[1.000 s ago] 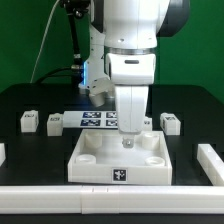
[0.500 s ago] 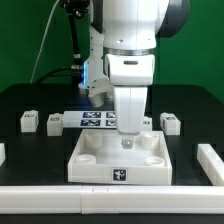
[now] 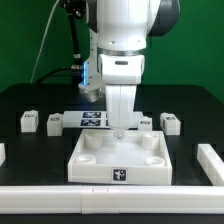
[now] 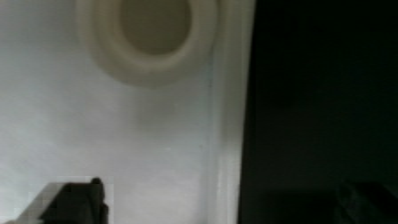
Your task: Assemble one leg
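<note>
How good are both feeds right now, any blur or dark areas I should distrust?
Exterior view: sharp and evenly lit, white tray crisp against the black table. Wrist view: soft and blurred, the round socket out of focus, one side nearly black, the claw just two dark smudges.

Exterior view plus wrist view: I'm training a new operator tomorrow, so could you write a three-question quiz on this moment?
1. How many legs stand on the exterior view's left of the marker board?
2. True or false: the gripper is clamped on one of the legs.
3. What is the round shape in the wrist view?
A. a socket in the tray
B. a wheel
C. a screw head

Key: 1. two; 2. false, it is open with nothing between its fingers; 3. A.
</note>
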### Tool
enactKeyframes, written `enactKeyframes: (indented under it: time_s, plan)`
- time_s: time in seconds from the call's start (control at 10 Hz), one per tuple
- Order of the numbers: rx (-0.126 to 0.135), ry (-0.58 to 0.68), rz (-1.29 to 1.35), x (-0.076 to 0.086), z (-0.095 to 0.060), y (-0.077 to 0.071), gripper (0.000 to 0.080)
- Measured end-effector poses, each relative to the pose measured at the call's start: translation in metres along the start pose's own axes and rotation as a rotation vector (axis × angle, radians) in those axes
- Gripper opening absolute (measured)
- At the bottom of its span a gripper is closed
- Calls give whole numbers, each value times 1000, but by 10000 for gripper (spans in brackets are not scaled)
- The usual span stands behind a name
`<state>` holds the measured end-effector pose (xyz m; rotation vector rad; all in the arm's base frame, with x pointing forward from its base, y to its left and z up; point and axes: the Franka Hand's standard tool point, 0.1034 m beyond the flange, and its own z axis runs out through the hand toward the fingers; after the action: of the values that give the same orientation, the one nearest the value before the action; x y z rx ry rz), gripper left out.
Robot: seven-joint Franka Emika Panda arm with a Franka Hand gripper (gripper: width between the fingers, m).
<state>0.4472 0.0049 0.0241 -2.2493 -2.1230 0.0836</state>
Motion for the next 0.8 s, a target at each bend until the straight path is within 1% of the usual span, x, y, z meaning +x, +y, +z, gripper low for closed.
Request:
enactKeyframes:
  time_s: [0.2, 0.4, 0.5, 0.6, 0.7, 0.8]
  plan:
    - [3, 8, 3, 1, 14, -2, 650]
    - [-6, 13, 5, 2, 17, 0, 640]
    - [-6, 13, 7, 2, 17, 0, 640]
    - [-6, 13, 7, 2, 17, 0, 464]
    - [-6, 13, 7, 2, 17, 0, 250]
    - [-6, 13, 7, 2, 17, 0, 250]
